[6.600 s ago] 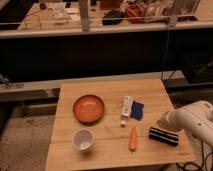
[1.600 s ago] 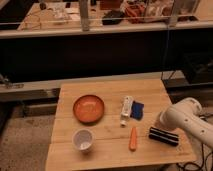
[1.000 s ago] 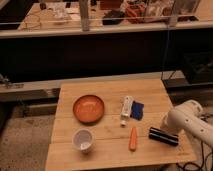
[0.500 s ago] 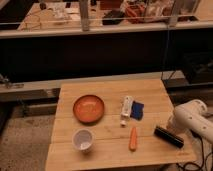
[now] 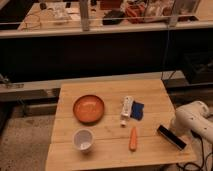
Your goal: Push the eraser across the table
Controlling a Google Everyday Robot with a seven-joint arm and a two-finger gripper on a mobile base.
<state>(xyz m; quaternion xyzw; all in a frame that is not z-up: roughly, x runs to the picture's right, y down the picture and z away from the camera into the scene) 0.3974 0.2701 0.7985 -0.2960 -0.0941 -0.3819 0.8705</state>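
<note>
Resting near the right, near corner of the wooden surface, the black eraser is seen lying at an angle, close to the right edge. The white arm is positioned just right of the eraser; the tool appears to sit at the eraser's right end, though contact cannot be confirmed, and how far it is open cannot be told. Left of the eraser lie a carrot, a white tube beside a blue cloth, an orange plate and a white cup.

Risks judged: an off-centre push is likely to spin the eraser rather than slide it. A leftward path is partly blocked by the carrot. A near-directed slip could send the eraser off the edge.
</note>
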